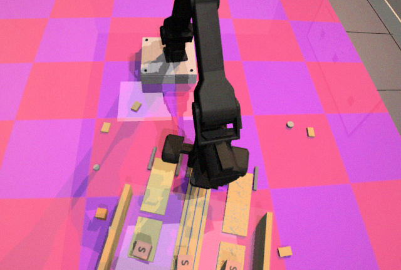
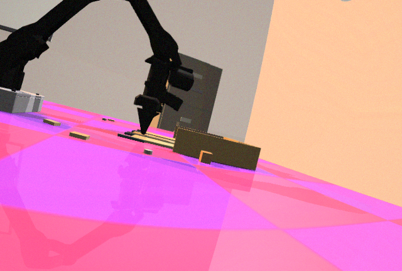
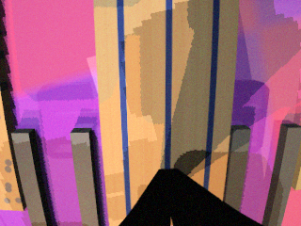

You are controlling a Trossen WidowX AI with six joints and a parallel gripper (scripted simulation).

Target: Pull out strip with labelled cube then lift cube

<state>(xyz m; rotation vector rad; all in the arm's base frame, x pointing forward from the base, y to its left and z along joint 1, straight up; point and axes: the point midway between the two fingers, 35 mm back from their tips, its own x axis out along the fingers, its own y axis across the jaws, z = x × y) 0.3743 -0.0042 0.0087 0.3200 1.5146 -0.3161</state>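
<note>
Three tan strips lie side by side at the front. The middle strip (image 1: 192, 225) has blue lines, is in one piece and carries a cube marked S (image 1: 184, 262) at its far end. The left strip is in two pieces (image 1: 158, 186), with an S cube (image 1: 141, 250) on the farther piece. The right strip (image 1: 237, 203) is also in two pieces. My gripper (image 2: 142, 129) is shut with nothing between the fingers. Its tips point down onto the near end of the middle strip (image 3: 168, 88), as the wrist view shows (image 3: 171, 214). In the top view the wrist hides the fingertips.
Grey pegs (image 1: 151, 158) (image 1: 255, 178) stand between the strip ends. Wooden walls (image 1: 118, 225) (image 1: 264, 241) flank the strips. Small tan blocks (image 1: 105, 127) (image 1: 310, 131) and grey discs (image 1: 289, 124) (image 1: 96, 166) lie scattered. The arm's base plate (image 1: 168, 62) is behind.
</note>
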